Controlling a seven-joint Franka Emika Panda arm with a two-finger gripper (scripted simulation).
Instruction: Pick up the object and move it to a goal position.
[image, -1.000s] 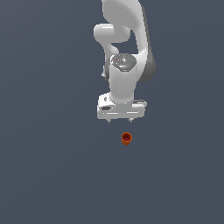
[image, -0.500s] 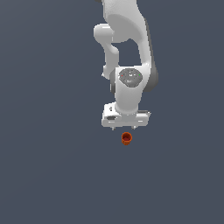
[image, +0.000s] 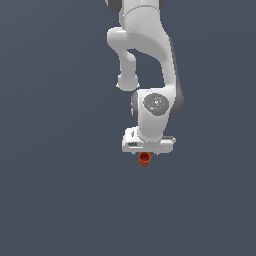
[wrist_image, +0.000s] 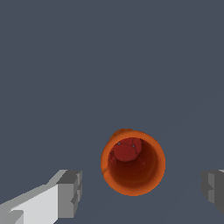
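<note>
The object is a small orange-red cup (image: 144, 159) with a darker hollow centre, standing on the grey floor. In the wrist view the cup (wrist_image: 133, 162) shows from above, open end up. My white gripper (image: 146, 153) is directly above the cup, its lower edge reaching the cup's top. The gripper (wrist_image: 142, 190) is open. One grey fingertip (wrist_image: 70, 192) and the other (wrist_image: 213, 188) stand on either side of the cup, well apart from its walls. Nothing is held.
A plain dark grey floor (image: 60, 190) surrounds the cup on all sides. The white arm (image: 145, 55) rises above the gripper toward the top of the exterior view.
The gripper has come down toward the cup over the last second, from a clear gap above it to right over it. The cup has not moved.
</note>
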